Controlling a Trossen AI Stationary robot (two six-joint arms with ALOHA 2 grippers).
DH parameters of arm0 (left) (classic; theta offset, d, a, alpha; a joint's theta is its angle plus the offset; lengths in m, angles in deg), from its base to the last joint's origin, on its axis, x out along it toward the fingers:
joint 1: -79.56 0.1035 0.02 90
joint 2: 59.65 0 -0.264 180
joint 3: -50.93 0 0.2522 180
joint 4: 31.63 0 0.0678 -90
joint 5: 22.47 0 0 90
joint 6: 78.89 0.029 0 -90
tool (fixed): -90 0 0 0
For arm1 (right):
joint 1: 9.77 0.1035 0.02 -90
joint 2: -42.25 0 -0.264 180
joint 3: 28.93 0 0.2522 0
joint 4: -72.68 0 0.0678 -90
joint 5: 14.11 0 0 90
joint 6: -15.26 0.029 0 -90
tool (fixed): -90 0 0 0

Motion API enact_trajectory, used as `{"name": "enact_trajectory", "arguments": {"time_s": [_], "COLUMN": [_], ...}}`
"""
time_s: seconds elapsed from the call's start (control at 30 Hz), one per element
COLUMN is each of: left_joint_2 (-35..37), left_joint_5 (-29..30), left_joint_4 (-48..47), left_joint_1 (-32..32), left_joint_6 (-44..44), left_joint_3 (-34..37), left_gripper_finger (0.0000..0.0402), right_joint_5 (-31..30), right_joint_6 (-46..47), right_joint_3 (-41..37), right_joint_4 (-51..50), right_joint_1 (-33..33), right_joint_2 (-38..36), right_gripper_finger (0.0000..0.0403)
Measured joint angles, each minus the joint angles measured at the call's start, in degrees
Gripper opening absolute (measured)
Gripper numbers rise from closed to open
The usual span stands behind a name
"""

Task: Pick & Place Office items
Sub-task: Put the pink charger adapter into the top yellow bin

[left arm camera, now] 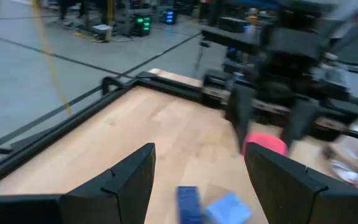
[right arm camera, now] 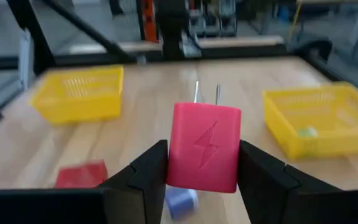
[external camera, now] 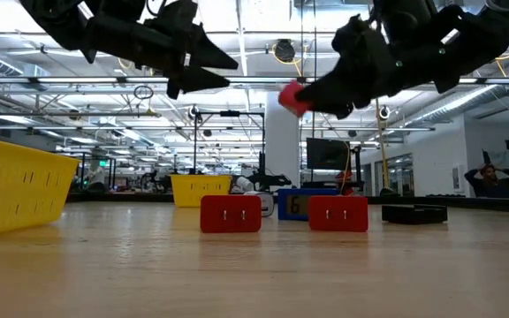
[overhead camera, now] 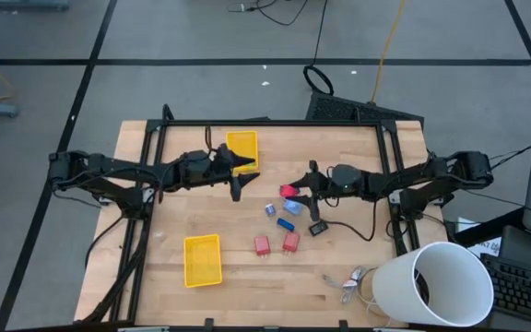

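While gripped, pink charger (right arm camera: 204,147) shows prongs, bolt emblem.

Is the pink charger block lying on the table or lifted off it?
Lifted. The right hand is shut on the pink charger, and the low view shows it well above the table.

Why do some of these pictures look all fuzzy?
Left wrist view: the right gripper and blue blocks look smeared. Right wrist view: the pink charger is sharp, the yellow trays soft. Low view: the arms are dark against bright ceiling lights.
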Motion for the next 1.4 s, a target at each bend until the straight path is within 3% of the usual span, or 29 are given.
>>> {"name": "enact_trajectory", "arguments": {"time_s": [0.23,0.33,0.6,0.83,1.07,1.4], "left_joint_2": [0.0,0.0,-5.2,-11.6,-15.5,-21.5], "left_joint_5": [-9.3,-10.7,-8.8,-4.6,0.4,-1.0], "left_joint_4": [6.1,8.8,12.0,27.4,27.4,26.6], "left_joint_1": [-4.1,-5.8,-10.8,-11.9,-11.6,-11.9], "left_joint_6": [1.2,1.2,6.6,7.7,7.2,8.9], "left_joint_3": [0.0,0.0,0.0,-0.1,-3.6,-12.1], "left_gripper_finger": [0.025,0.025,0.025,0.025,0.025,0.025], "right_joint_5": [7.7,10.6,12.0,11.9,11.9,13.0], "right_joint_6": [0.0,0.4,0.4,0.0,0.0,0.1], "right_joint_3": [0.0,0.0,0.0,0.0,0.0,0.0], "right_joint_4": [13.8,18.7,21.0,21.4,21.7,22.5], "right_joint_1": [0.0,0.0,1.5,1.6,1.6,1.6], "right_joint_2": [0.0,0.0,0.0,0.0,0.0,-0.2], "right_gripper_finger": [0.0155,0.0153,0.0156,0.0155,0.0151,0.0152]}}
